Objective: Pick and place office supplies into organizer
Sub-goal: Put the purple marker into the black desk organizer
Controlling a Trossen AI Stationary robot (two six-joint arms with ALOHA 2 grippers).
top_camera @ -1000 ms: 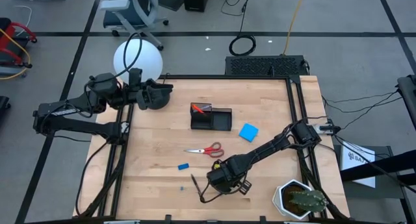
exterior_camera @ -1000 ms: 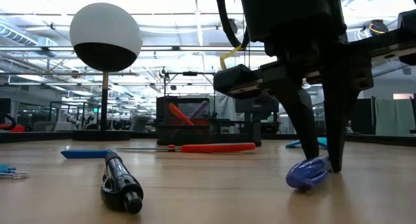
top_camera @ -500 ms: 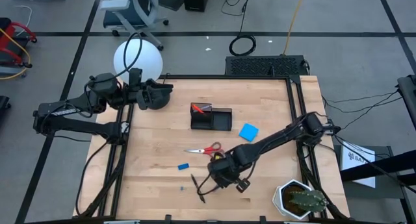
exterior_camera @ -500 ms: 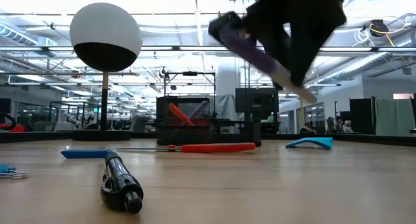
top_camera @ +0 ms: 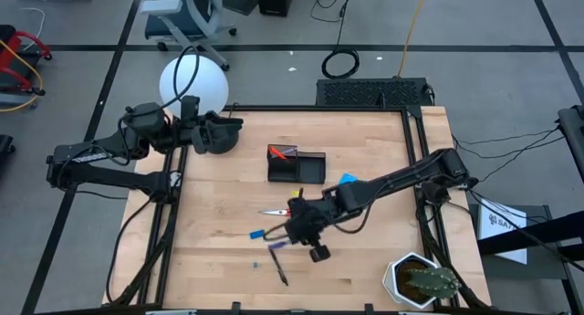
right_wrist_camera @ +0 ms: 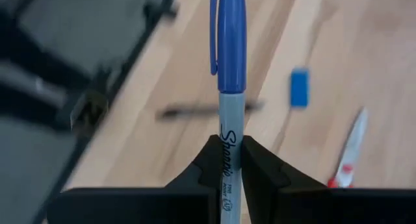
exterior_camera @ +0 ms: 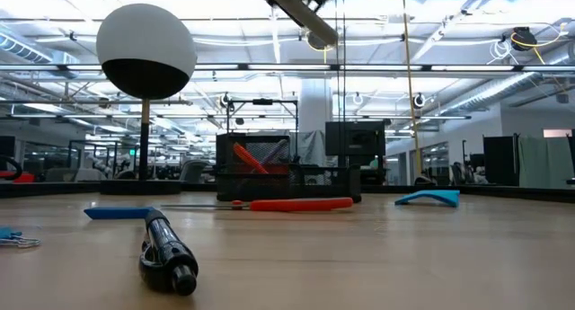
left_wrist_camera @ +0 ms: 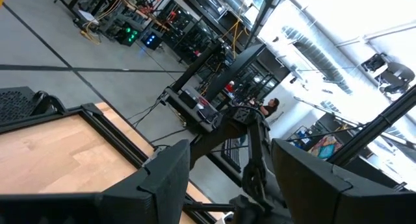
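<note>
My right claw (right_wrist_camera: 225,160) is clamped on a blue-capped marker (right_wrist_camera: 231,62), gripping the grey barrel so the cap projects clear ahead of the fingers; I judge this leaves the far end free to enter a compartment first. In the high view this claw (top_camera: 294,225) hangs above the table, over the red-handled scissors (top_camera: 276,212), and the marker itself is hard to pick out there.

Beneath it, flat on the wood, lie a black pen (top_camera: 277,263) near the front edge and a small blue eraser (top_camera: 258,233); both are unclaimed. The low view shows the pen (exterior_camera: 168,253) end-on, so its length is lost.

Farther on sits the blue pad (top_camera: 345,179), partly covered by my right arm. Beyond it stands the organizer (top_camera: 297,165), an orange pen (top_camera: 280,152) already leaning in its taller section.

Farthest, my left claw (top_camera: 230,125) waits at the rear corner, fingers (left_wrist_camera: 159,178) spread and holding nothing, beside the lamp (top_camera: 192,82).
</note>
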